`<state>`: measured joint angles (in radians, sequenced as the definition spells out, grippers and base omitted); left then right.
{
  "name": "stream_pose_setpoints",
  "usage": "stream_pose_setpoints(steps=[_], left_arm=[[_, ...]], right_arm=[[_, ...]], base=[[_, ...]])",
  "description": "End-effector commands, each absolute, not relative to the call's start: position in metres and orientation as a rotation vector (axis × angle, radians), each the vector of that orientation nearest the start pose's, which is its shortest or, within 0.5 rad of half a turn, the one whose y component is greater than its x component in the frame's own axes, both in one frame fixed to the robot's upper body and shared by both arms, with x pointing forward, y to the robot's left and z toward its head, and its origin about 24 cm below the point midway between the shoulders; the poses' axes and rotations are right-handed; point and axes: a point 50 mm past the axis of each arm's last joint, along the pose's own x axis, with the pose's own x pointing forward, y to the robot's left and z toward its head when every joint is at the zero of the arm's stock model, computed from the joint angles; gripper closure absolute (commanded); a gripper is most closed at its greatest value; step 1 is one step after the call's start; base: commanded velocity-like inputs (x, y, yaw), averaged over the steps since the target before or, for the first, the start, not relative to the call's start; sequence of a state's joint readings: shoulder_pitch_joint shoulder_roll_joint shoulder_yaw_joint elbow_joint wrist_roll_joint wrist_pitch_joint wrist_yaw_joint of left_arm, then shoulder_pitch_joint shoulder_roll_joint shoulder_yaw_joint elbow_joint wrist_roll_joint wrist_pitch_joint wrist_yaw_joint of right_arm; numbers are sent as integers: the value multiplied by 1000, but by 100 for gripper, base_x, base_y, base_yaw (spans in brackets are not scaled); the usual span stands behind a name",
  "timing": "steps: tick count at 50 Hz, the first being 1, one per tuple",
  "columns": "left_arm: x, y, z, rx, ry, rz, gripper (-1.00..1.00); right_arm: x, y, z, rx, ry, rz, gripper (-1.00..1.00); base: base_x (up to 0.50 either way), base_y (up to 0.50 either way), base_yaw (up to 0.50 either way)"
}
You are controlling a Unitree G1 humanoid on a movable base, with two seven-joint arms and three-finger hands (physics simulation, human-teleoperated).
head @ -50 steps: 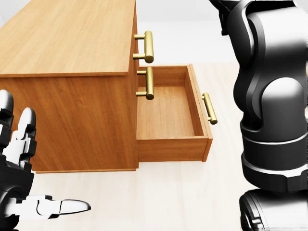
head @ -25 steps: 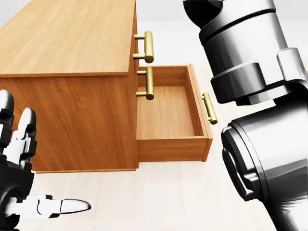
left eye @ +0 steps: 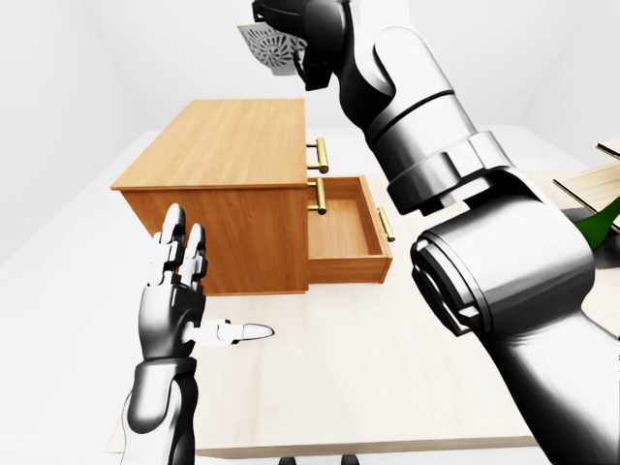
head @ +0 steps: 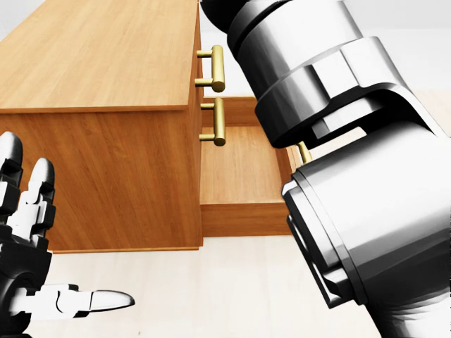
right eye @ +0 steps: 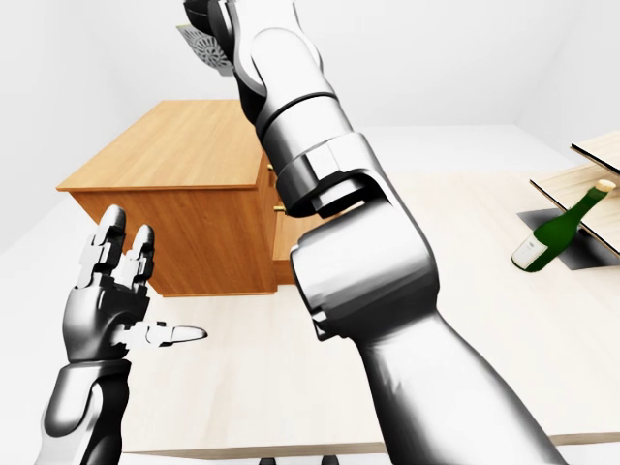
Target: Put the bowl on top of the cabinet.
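Holding patterned bowl [left eye: 269,46] above cabinet [left eye: 228,145]

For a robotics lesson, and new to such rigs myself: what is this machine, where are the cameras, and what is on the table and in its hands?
These are simulated pictures of a humanoid robot, all taken from cameras on its head, looking out over its own arms: one head view and two nearly identical eye views. The big grey limb is its right arm. The right hand holds a patterned bowl raised high. Below it in the picture a wooden cabinet stands on a pale table, with one drawer pulled open. The left hand is empty, fingers spread. A green bottle rests tilted at the eye views' right.
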<state>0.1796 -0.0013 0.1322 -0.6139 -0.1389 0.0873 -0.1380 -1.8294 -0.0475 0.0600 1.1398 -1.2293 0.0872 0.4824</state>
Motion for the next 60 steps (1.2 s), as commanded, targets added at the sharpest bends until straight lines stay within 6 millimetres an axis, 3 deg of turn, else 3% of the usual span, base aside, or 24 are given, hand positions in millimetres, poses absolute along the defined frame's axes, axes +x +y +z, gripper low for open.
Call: stream_pose_setpoints(steps=[1, 6, 13, 31, 60], left_arm=[[202, 180, 136, -53, -368, 2, -100], [202, 180, 135, -53, -364, 2, -100], [202, 180, 135, -53, -363, 1, -100], [202, 180, 136, -53, -369, 4, -100], [202, 181, 137, -55, -377, 8, -100]], right_arm=[[371, 20, 400, -1483, -440, 261, 100], [369, 26, 398, -1399, -449, 332, 100], [366, 30, 398, -1406, -461, 342, 100], [376, 27, 374, -1385, -414, 387, 100], [369, 48, 354, -1359, -427, 497, 100]], base=[[0, 0, 0], [0, 0, 0], [0, 0, 0], [0, 0, 0], [0, 0, 0]])
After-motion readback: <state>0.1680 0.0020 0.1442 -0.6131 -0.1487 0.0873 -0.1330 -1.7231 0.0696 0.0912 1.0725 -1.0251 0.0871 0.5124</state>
